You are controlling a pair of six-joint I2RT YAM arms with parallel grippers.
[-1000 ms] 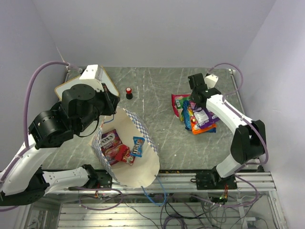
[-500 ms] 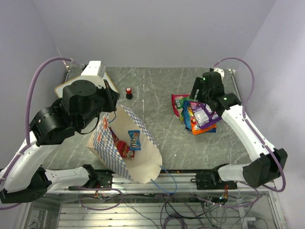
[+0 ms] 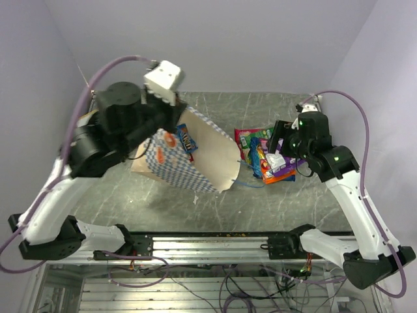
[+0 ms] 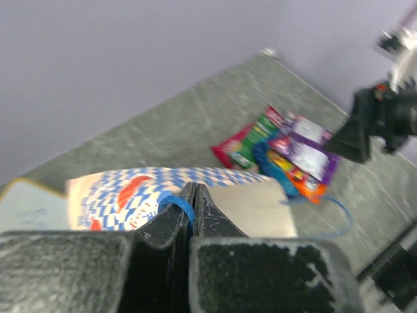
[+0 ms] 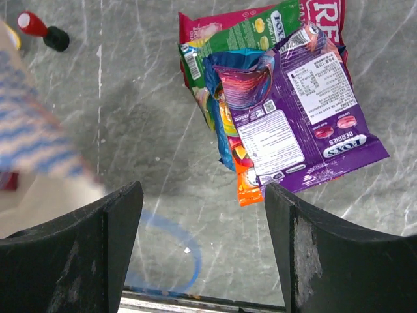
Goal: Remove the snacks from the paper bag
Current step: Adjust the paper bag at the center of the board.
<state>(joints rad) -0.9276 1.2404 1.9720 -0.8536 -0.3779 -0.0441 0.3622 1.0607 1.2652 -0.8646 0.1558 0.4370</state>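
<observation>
The left claw [image 4: 194, 195] is pinching fully closed on a blue cord handle of the paper bag [image 3: 189, 160]. It is holding the bag tipped on its side over the left half of the tabletop [image 3: 215, 111], towards the far edge, with the mouth facing the right edge. At least one blue packet [image 3: 187, 138] is showing inside the bag. The rest of the snacks [image 5: 280, 104] are lying in an overlapping pile near the right edge, and the right claw [image 5: 202, 195] is hanging above them, spread wide and holding nothing. A red-capped bottle [image 5: 40, 31] is lying well apart from the pile. The bag is likely light, thin and easily creased or torn, so the rim or the cord looks like the safest hold. The foil packets are probably light, slick and crinkly, best pinched at a flat sealed edge. The purple packet [image 5: 313, 111] is showing a short upside-down word, the green one [image 5: 247, 32] "FOX'S", and a red one [image 5: 326, 10] is showing only "RE".
</observation>
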